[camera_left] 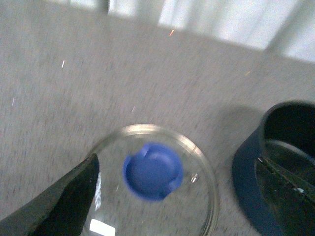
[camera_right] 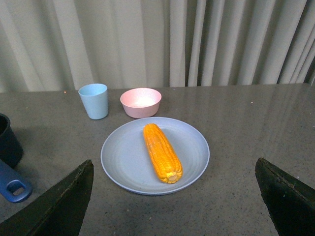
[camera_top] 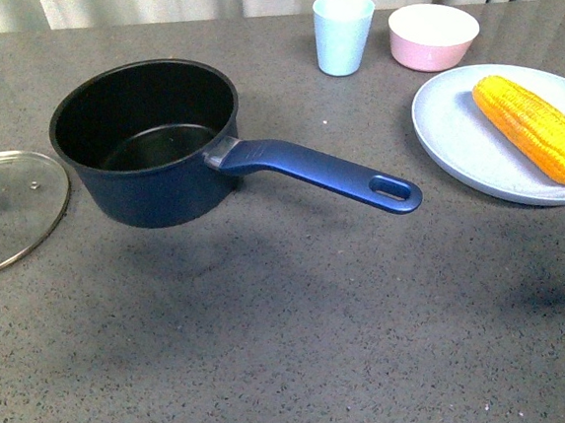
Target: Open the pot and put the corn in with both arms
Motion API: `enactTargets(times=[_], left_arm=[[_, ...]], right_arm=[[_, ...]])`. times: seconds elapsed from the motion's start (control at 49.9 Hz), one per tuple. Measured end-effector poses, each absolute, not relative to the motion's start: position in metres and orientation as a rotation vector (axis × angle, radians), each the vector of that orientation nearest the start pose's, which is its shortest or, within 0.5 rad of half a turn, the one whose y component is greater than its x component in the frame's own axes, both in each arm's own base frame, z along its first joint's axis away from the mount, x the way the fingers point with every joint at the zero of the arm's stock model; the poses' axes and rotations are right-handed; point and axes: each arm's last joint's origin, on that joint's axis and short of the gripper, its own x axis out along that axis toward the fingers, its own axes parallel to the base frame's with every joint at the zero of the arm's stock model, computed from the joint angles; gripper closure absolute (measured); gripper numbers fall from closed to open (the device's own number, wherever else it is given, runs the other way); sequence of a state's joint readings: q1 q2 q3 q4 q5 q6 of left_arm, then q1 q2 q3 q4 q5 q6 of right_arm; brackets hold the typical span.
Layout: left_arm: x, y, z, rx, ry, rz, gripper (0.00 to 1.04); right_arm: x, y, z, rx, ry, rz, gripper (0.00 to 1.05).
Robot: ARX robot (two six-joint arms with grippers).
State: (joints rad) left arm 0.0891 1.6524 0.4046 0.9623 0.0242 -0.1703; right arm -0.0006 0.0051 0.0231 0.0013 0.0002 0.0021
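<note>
The yellow-orange corn cob (camera_right: 162, 152) lies alone on the round pale blue plate (camera_right: 123, 162), just ahead of the right pincer (camera_right: 173, 162). That pincer's jaws stand wide, and the cob's long axis runs away between them, so this arm is the nearer. The dark blue saucepan (camera_top: 148, 144) stands open and empty on the grey desk (camera_top: 275, 351), its blue-knobbed glass lid (camera_left: 152, 172) lying beside it under the left pincer (camera_left: 176, 158), also wide.
</note>
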Motion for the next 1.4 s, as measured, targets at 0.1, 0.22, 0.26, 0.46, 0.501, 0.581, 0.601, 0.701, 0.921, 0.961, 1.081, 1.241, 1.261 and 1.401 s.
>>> enactTargets(times=[0.1, 0.22, 0.26, 0.46, 0.501, 0.581, 0.601, 0.701, 0.921, 0.961, 1.081, 1.241, 1.261, 1.401], left_arm=[[0.257, 0.021, 0.131, -0.105, 0.102, 0.020, 0.25], [0.238, 0.017, 0.136, -0.045, 0.025, 0.001, 0.43], [0.231, 0.015, 0.139, -0.035, 0.017, 0.001, 0.50], [0.199, 0.002, 0.146, -0.015, 0.019, 0.002, 0.91], [0.193, 0.000, 0.148, -0.014, 0.019, -0.003, 1.00], [0.183, 0.001, 0.151, -0.012, 0.017, 0.003, 1.03], [0.180, 0.001, 0.152, -0.011, 0.023, 0.003, 1.03], [0.168, 0.000, 0.162, -0.011, 0.018, 0.002, 1.03], [0.151, 0.000, 0.163, -0.011, 0.012, 0.002, 1.03], [0.149, 0.000, 0.164, -0.011, 0.010, 0.002, 1.03], [0.143, 0.000, 0.164, -0.011, 0.010, 0.002, 1.03], [0.136, 0.000, 0.168, -0.010, -0.002, 0.002, 1.03], [0.135, 0.000, 0.168, -0.010, -0.002, 0.002, 1.03], [0.129, 0.000, 0.170, -0.010, -0.009, 0.002, 1.03]], right_arm=[[0.097, 0.000, 0.171, 0.002, -0.020, -0.001, 0.09], [0.097, 0.000, 0.171, 0.002, -0.019, 0.000, 0.09], [0.097, 0.000, 0.171, 0.002, -0.020, -0.001, 0.09], [0.097, 0.000, 0.171, 0.002, -0.019, 0.000, 0.09], [0.097, 0.000, 0.171, 0.002, -0.019, 0.000, 0.09], [0.097, 0.000, 0.171, 0.002, -0.019, -0.001, 0.09], [0.097, 0.000, 0.171, 0.002, -0.019, -0.001, 0.09], [0.097, 0.000, 0.171, 0.002, -0.019, -0.001, 0.09], [0.097, 0.000, 0.171, 0.002, -0.019, -0.001, 0.09], [0.097, 0.000, 0.171, 0.002, -0.020, -0.001, 0.09], [0.097, 0.000, 0.171, 0.002, -0.020, -0.001, 0.09], [0.097, 0.000, 0.171, 0.002, -0.019, -0.001, 0.09], [0.097, 0.000, 0.171, 0.002, -0.019, -0.001, 0.09], [0.097, 0.000, 0.171, 0.002, -0.019, -0.001, 0.09]])
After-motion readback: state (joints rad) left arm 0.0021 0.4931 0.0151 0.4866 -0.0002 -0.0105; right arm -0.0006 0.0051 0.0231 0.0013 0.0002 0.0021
